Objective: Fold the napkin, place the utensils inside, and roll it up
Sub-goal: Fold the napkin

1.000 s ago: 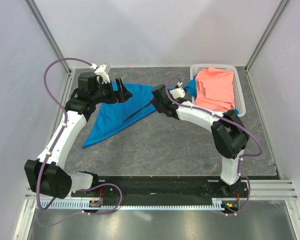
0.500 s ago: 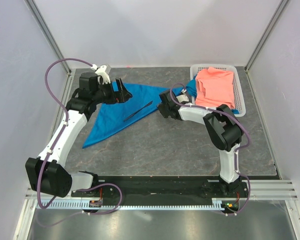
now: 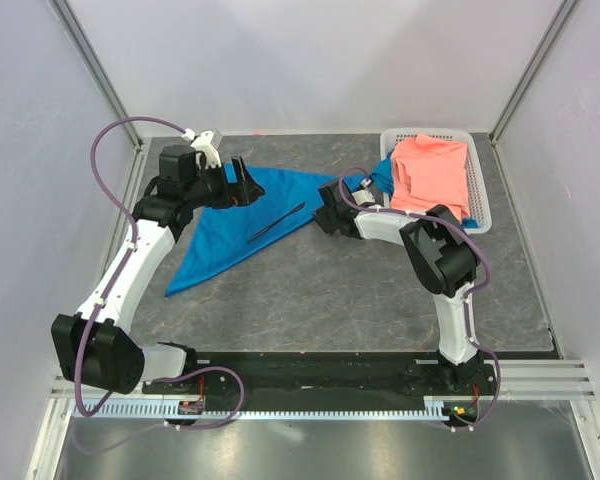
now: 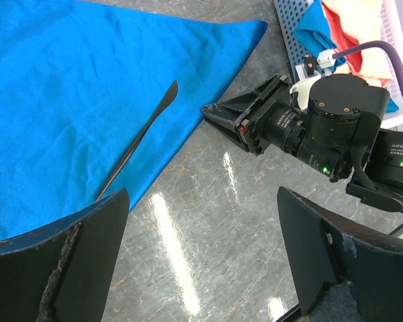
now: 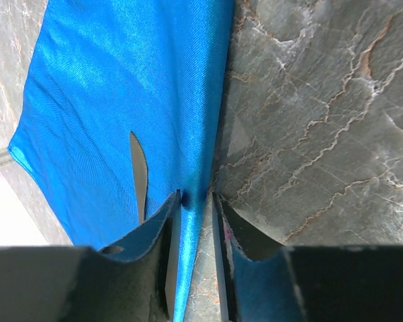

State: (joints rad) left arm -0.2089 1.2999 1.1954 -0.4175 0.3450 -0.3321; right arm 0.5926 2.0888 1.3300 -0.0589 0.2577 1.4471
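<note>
The blue napkin [image 3: 220, 235] lies folded into a triangle on the table's left half. A slim black utensil [image 3: 276, 221] rests on it near its right edge, also visible in the left wrist view [image 4: 138, 141]. My right gripper [image 3: 323, 213] is low at that edge. In the right wrist view its jaws [image 5: 196, 196] are narrow but open, straddling the napkin's edge [image 5: 191, 221], with the utensil [image 5: 139, 174] just left of them. My left gripper [image 3: 242, 182] hovers wide open over the napkin's far part, and in its own view [image 4: 203, 201] holds nothing.
A white basket [image 3: 480, 200] at the back right holds a salmon-pink cloth [image 3: 430, 175], with a blue scrap [image 3: 382, 172] at its left side. The right arm's elbow [image 3: 442, 255] is folded over the table's middle right. Enclosure walls stand on both sides.
The right gripper came down at the napkin's right edge and its jaws narrowed. The right elbow folded inward. The left arm stayed still.
</note>
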